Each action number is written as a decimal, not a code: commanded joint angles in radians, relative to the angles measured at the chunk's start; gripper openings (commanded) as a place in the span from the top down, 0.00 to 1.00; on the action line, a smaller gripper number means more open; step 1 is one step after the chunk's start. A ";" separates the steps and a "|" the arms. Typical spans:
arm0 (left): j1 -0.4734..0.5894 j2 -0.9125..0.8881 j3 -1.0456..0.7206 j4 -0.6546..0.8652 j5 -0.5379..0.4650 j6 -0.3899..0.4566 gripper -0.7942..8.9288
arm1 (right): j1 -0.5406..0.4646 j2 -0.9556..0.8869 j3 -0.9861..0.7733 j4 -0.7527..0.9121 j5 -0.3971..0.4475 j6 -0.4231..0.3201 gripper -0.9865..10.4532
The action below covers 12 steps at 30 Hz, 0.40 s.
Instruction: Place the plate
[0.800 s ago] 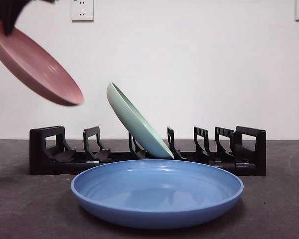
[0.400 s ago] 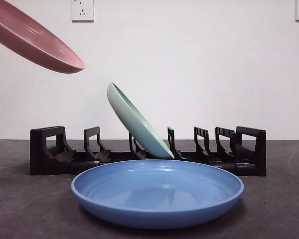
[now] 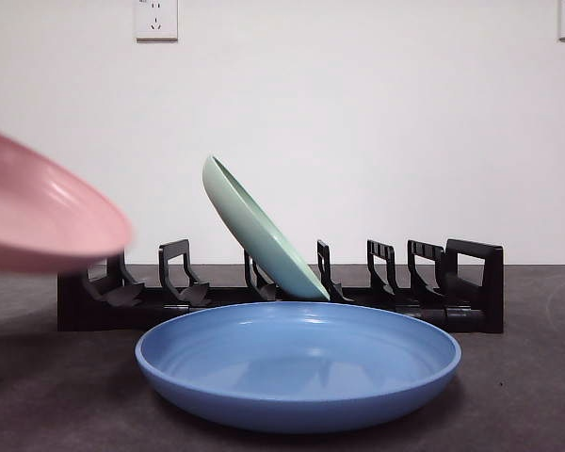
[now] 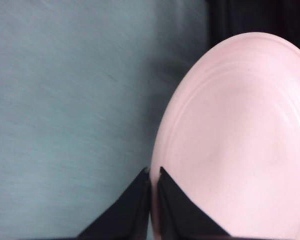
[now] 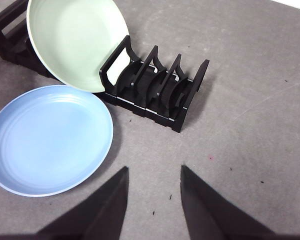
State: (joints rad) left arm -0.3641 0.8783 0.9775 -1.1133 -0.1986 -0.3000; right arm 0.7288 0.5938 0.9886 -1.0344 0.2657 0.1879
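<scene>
My left gripper (image 4: 153, 176) is shut on the rim of a pink plate (image 4: 240, 140). In the front view the pink plate (image 3: 38, 212) hangs blurred at the left edge, low, in front of the left end of the black dish rack (image 3: 471, 282). A pale green plate (image 3: 259, 231) leans in a middle slot of the rack. A blue plate (image 3: 297, 363) lies flat on the table in front of the rack. My right gripper (image 5: 152, 175) is open and empty, high above the table, with the blue plate (image 5: 47, 137), green plate (image 5: 72, 40) and rack (image 5: 155, 90) beyond it.
The table (image 5: 250, 125) is dark grey. A white wall with two power sockets (image 3: 155, 19) stands behind the rack. Several rack slots to the left and right of the green plate hold nothing.
The pink plate has come down from the top left corner to the level of the rack's left end. It looks larger, nearer and blurred. The green and blue plates have not moved.
</scene>
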 commanded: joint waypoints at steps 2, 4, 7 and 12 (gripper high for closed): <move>-0.028 -0.057 -0.125 0.108 0.115 -0.141 0.91 | 0.006 0.003 0.010 0.008 0.004 0.016 0.77; -0.049 -0.055 -0.168 0.147 0.134 -0.167 0.91 | 0.006 0.003 0.010 0.008 0.004 0.016 0.77; -0.091 -0.020 -0.208 0.203 0.135 -0.202 0.91 | 0.006 0.003 0.010 0.008 0.004 0.016 0.77; -0.182 0.106 -0.214 0.310 0.154 -0.254 0.91 | 0.006 0.003 0.010 0.008 0.004 0.016 0.77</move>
State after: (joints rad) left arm -0.5308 0.9588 0.7559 -0.8261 -0.0551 -0.5182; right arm 0.7288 0.5938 0.9886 -1.0344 0.2657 0.1909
